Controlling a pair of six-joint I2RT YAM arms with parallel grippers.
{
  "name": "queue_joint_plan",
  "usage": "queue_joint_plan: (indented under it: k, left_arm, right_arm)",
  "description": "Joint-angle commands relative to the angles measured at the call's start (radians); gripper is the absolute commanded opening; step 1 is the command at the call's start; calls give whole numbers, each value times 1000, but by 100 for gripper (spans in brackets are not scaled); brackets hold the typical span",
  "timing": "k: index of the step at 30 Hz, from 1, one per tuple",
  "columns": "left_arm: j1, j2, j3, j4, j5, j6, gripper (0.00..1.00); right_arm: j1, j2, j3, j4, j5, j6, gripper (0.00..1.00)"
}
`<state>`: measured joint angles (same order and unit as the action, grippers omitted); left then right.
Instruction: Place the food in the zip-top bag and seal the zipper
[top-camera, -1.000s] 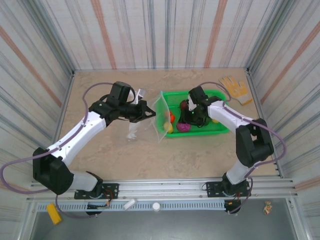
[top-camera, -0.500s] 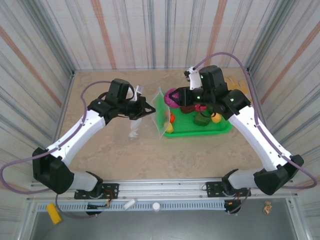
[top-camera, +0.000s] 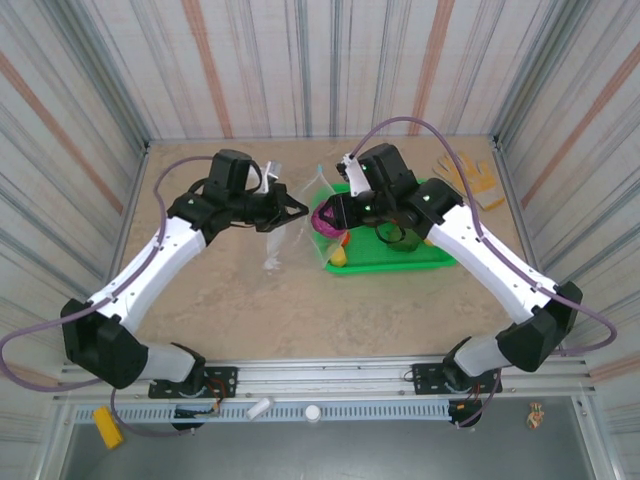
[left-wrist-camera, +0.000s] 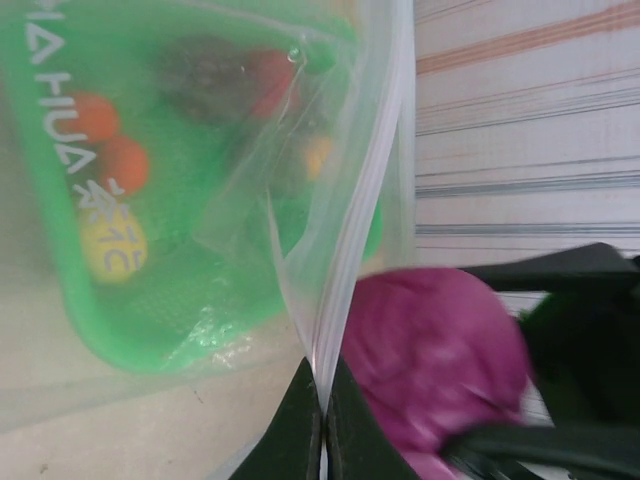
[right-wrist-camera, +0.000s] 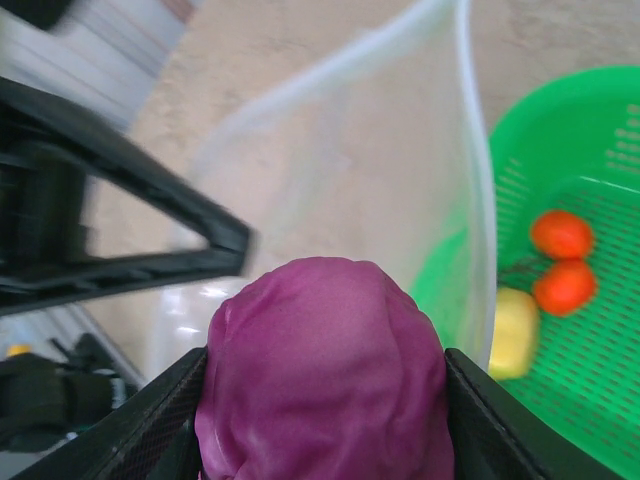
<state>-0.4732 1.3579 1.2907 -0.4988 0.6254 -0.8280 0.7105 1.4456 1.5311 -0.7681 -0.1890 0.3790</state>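
Left jaws were pinched shut on the zip-top bag's (right-wrist-camera: 350, 180) zipper (left-wrist-camera: 354, 220); right jaws gripped a magenta food (right-wrist-camera: 325, 370) at the bag's 3 o'clock.

"hua" printed on zip-top bag (left-wrist-camera: 180, 200)

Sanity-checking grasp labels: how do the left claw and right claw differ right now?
The left claw is pinched nearly closed on the thin edge of the zip-top bag; the right claw is spread wide around the round magenta food. The left claw holds floppy film upright; the right claw carries a solid ball beside the bag's mouth. Both are shut on a load.
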Motion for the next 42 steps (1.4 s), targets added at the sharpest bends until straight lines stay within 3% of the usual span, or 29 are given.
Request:
queue_joint_plan:
  k: [1,7,11,14,22,27,32,36,42]
  left_arm:
    - [11,-43,64,-40,52,27,0]
    - [11,-44,47,15,112,-10,0]
    - [20,-50,32,78,160,-55,0]
    - [37,-70,38,71,156,-63,0]
    - [71,-107,74,-20,113,-24,0]
    - [94,-133,42,-38,88,-18,0]
    - [130,-167,27,-60,73,-16,0]
    - [153,-174,46,-100,81,-4,0]
    - [162,-170,39,-108,105,5,0]
  right_arm:
    - [35,23,62,-90,170,-51,46]
    - [61,78,143,-112,166,-54,49]
    - [61,108,194,-116,115,-39,71]
    - [60,113,220,-123,89,-42,78]
    - [55,81,324,-133,-1,-48,79]
    - [25,25,319,-115,56,-28,77]
    - [-115,-37,210,-65,-40,45,74]
    - [-147,-62,76,-11,12,78,73]
    - [-167,81,-89,16,26,78,72]
